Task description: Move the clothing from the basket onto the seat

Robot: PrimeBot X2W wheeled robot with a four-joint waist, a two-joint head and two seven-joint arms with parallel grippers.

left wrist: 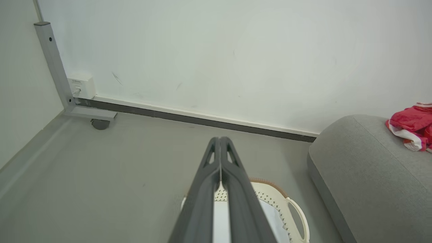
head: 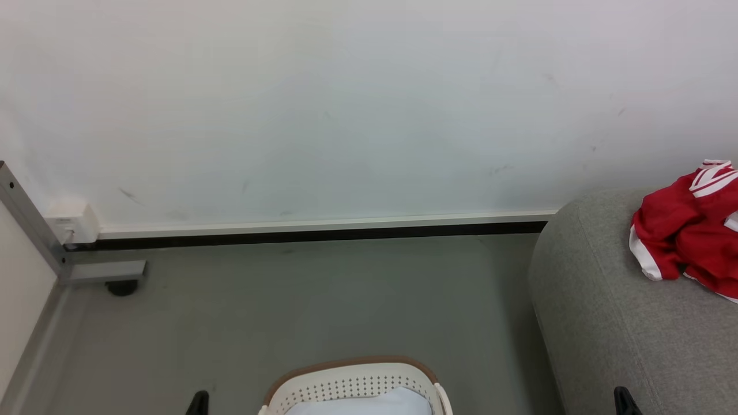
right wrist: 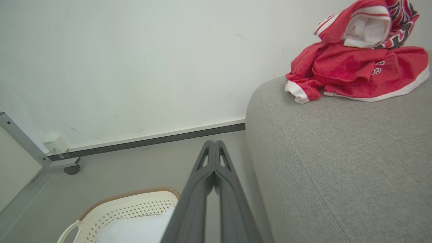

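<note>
Red soft fabric with white stripes and white trim, the clothing (head: 689, 230) lies crumpled in a heap on top of the seat (head: 611, 334), a large grey woven-fabric sofa with a rounded edge. The heap is at 3 o'clock in the head view. In the right wrist view it is at 2 o'clock, with one white-trimmed fold drooping toward the rounded edge.

At 6 o'clock in the head view is the basket (head: 346, 385), an oval cream-white plastic tub with perforated walls and a brown woven-look rim. It stands on the grey floor (head: 317, 300), just beside the seat's end and apart from it. The part of its inside that shows holds a pale blue-white liner (head: 369, 404).

The left gripper (left wrist: 220, 140) is clenched, its two long dark fingers pressed flat against each other and pointing above the basket toward the white wall (head: 346, 115). In the head view its tip pokes up at 7 o'clock, clear of the basket's rim. The right gripper (right wrist: 214, 143) is likewise clamped tight, tips meeting, with the seat's side close at its 3 o'clock and the basket at its 7 o'clock.

A dark skirting strip (head: 317, 233) runs along the foot of the wall. At 9 o'clock in the head view a grey metal frame (head: 104, 271) rests on a black caster (head: 122, 287), beside a small white socket box (head: 72, 222).
</note>
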